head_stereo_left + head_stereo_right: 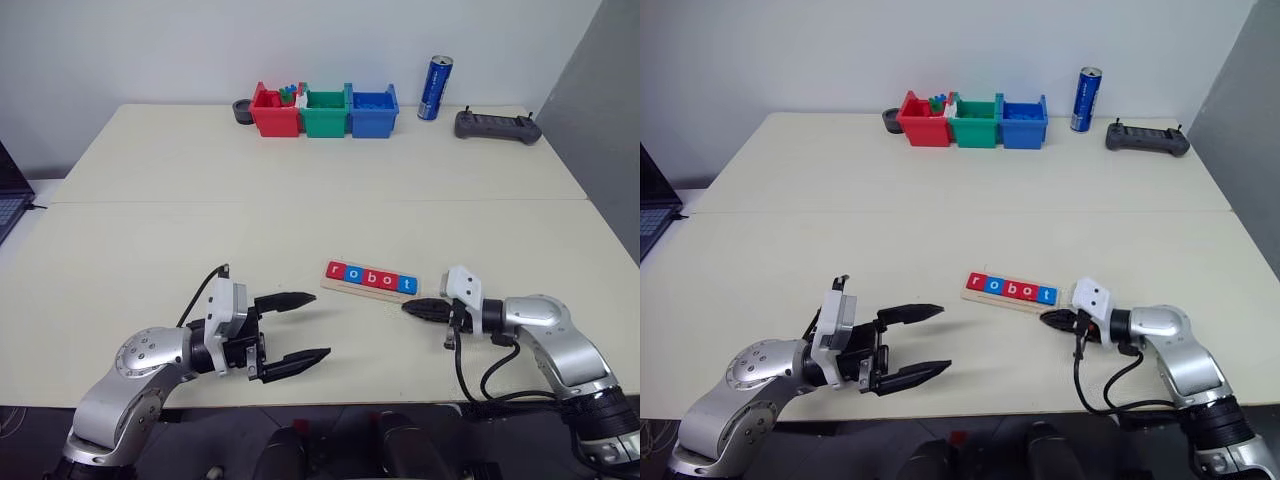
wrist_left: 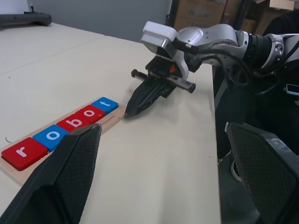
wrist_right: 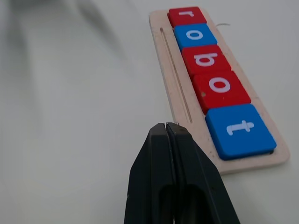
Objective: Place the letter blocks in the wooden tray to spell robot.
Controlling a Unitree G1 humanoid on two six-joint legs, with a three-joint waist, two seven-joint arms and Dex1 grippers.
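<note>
The five letter blocks (image 3: 212, 70) lay in the wooden tray (image 3: 174, 88) on the table (image 1: 200, 200), reading "robot". The right gripper (image 3: 172, 128), fingers pressed together and empty, pointed at the tray's edge near the "t". The left gripper (image 1: 305, 327) stood wide open, empty, well apart.

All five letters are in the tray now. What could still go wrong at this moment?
1. The shut right claw sits right at the edge of the wooden tray, near the blue t block. A small push could shift the tray or knock the letter blocks out of line.
2. The open left claw hovers low over the table; a sweep toward the tray might hit it.
</note>
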